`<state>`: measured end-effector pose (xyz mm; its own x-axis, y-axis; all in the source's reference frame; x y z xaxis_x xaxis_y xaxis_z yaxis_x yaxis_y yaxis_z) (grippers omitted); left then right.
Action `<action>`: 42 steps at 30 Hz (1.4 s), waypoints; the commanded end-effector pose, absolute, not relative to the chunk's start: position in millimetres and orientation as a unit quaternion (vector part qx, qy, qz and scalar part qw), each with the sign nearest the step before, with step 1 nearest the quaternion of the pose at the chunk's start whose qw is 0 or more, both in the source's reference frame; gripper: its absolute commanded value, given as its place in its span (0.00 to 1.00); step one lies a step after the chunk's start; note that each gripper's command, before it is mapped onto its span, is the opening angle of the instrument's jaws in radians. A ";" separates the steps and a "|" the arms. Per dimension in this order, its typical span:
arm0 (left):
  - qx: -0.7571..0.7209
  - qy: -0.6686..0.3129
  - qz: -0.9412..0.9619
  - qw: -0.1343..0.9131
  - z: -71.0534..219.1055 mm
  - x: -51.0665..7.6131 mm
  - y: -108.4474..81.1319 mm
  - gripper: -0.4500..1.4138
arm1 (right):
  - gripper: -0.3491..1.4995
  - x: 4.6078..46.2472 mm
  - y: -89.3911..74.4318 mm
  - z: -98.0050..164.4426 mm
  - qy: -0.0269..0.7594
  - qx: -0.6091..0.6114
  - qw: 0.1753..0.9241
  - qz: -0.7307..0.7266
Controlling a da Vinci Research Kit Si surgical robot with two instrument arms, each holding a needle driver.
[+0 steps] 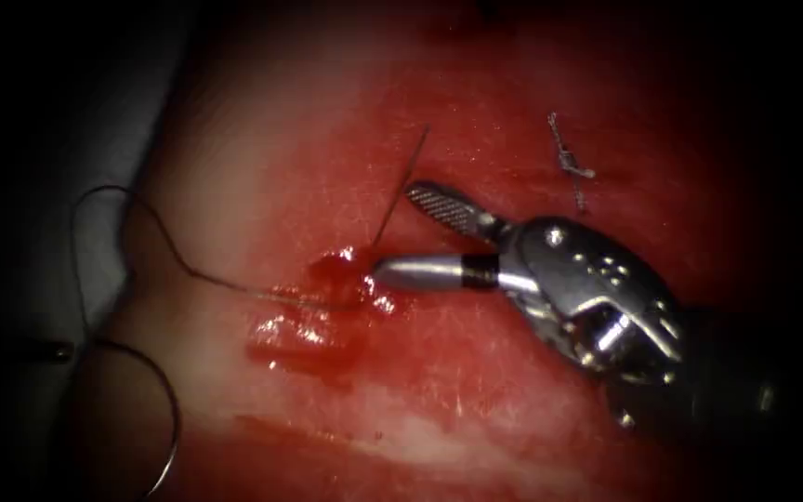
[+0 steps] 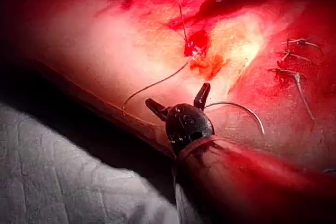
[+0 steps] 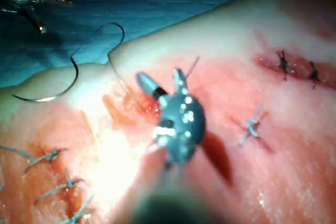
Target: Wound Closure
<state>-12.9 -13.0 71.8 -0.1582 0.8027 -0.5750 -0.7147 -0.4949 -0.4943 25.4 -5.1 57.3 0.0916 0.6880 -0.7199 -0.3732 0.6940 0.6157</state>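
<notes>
Needle (image 2: 239, 104) lies free on tissue (image 1: 262, 167), not in it, well left of cut (image 1: 327, 279), curve just beside L tool (image 2: 177, 93), jaws wide, empty. R tool (image 1: 394, 232) at cut, jaws wide, empty; thread tail (image 1: 401, 181) just off its tips.

Right claw (image 1: 401, 232) agape, empty, beside red fluid (image 1: 332, 279); thread (image 1: 225, 279) trails left across tissue (image 1: 262, 167).
</notes>
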 end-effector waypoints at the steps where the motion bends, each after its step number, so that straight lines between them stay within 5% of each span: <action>1: -0.404 -0.052 0.765 0.499 73.2 -13.3 -13.1 0.83 | 0.91 26.0 -5.4 57.6 0.562 0.143 0.729 0.364; 8: -0.307 -0.049 0.798 0.516 77.8 -13.1 -13.2 0.79 | 0.83 26.1 -5.5 57.6 0.555 0.146 0.735 0.362; 15: -0.282 -0.067 0.796 0.531 79.1 -12.5 -13.4 0.87 | 0.78 26.2 -5.7 57.5 0.552 0.147 0.737 0.361; 42: -0.430 -0.334 0.615 0.570 78.7 -11.7 -14.3 0.60 | 0.72 26.4 -6.0 57.5 0.544 0.151 0.741 0.362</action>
<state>-11.5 -14.2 77.9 0.0326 0.9895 -0.1410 -0.3752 -0.1186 -0.9193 25.7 -5.9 57.0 0.1451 0.7018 -0.6974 -0.3751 0.6913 0.6176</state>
